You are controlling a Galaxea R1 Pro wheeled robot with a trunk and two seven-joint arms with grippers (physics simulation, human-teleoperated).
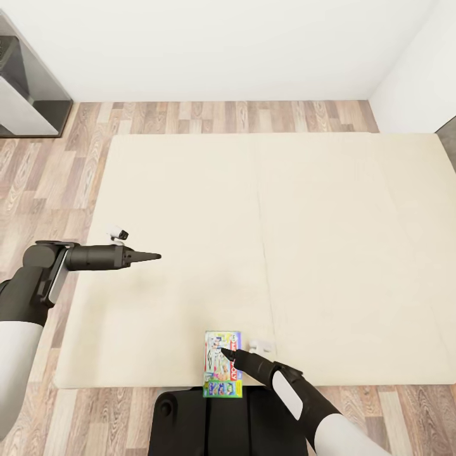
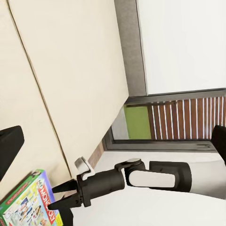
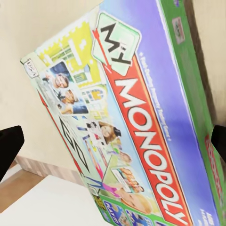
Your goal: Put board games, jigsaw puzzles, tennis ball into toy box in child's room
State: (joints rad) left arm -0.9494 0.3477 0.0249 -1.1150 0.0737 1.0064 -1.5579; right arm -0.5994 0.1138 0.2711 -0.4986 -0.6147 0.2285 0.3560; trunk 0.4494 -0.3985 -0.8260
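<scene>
One board game [image 1: 223, 364], a flat box printed pale green and blue with a red band, lies at the near edge of the bed [image 1: 316, 221] and juts slightly past it. My right gripper [image 1: 229, 352] hovers over the box, open, with nothing between its fingers. In the right wrist view the box [image 3: 127, 122] lies between the two spread fingertips [image 3: 9, 146]. Further left, my left gripper [image 1: 152, 256] hangs open above the bare mattress, pointing right. The left wrist view looks across the bed at the box [image 2: 26, 202] and the right gripper [image 2: 57, 197].
A dark grey side desk with a white panel [image 1: 28, 95] stands at the far left by the white wall. Wood-plank floor [image 1: 50, 171] surrounds the bed. My dark base [image 1: 209, 424] is against the bed's near edge. A grey-framed window [image 2: 179, 117] lies beyond the bed.
</scene>
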